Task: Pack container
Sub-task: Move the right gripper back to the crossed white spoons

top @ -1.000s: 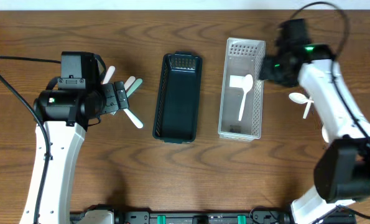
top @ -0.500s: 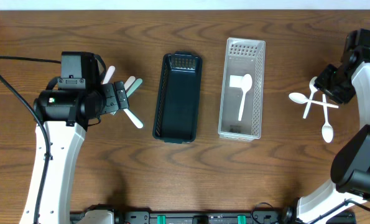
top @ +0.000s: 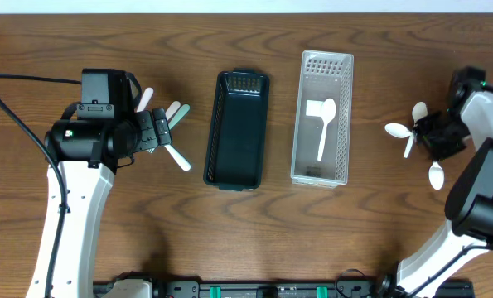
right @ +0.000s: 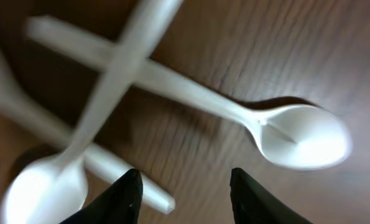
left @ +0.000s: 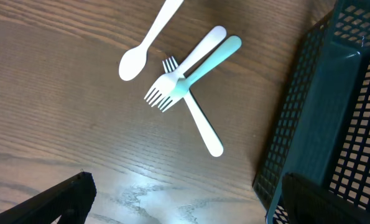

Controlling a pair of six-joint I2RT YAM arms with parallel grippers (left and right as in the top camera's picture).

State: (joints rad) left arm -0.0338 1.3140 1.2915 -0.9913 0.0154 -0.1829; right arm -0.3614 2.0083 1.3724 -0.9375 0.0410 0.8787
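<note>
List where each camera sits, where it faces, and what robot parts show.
Overhead: fixed above the table, facing straight down; both arms, left hand, right hand, dark basket, clear basket.
Left wrist: on the left arm, facing down at loose cutlery and the dark basket's corner; left fingertips at bottom corners.
Right wrist: on the right arm, close over white spoons; right fingertips at bottom edge.
Shared: dark basket in overhead and left wrist; white spoons in overhead and right wrist.
</note>
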